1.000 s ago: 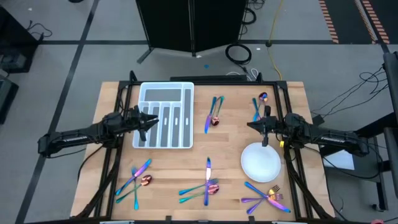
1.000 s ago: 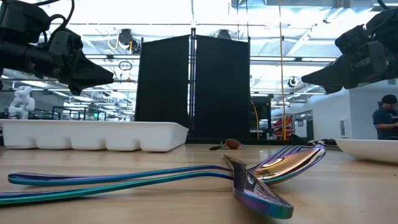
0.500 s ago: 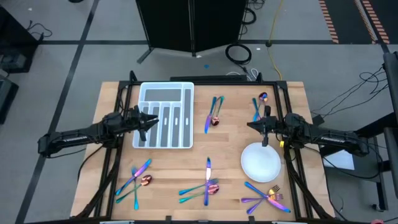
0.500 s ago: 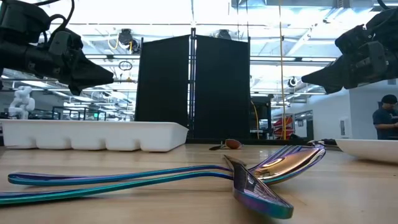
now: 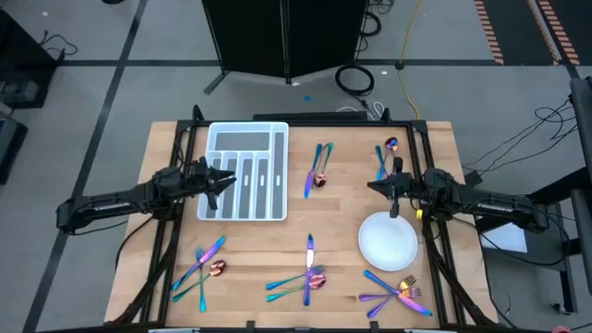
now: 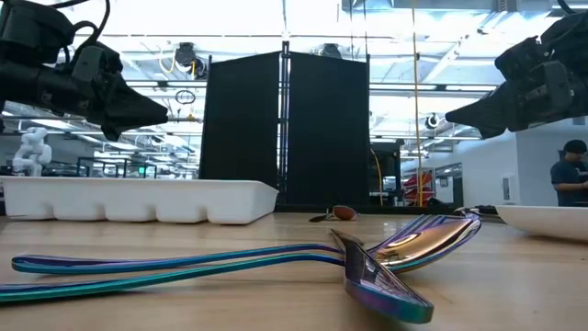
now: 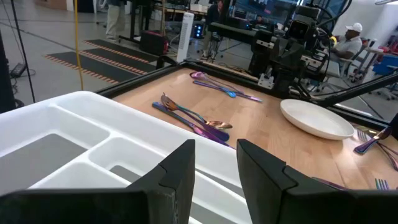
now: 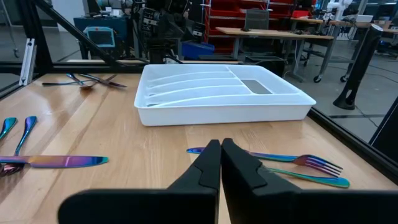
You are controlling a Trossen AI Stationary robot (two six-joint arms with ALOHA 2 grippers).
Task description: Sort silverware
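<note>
Sorting hasn't started, by the look of it: silverware (image 5: 310,276) lies in clusters all over the table (image 5: 342,213), none visible in the tray (image 5: 245,173). Next move needs one arm down onto a single piece. Left gripper (image 5: 220,182) hovers over the tray, fingers partly apart, empty. Right gripper (image 5: 394,190) hangs beside the plate (image 5: 388,240), closed, holding nothing.

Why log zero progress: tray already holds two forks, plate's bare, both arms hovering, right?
Not quite: the tray is empty in the high view, all silverware still on the table. The plate is bare, the left gripper and right gripper hovering.
</note>
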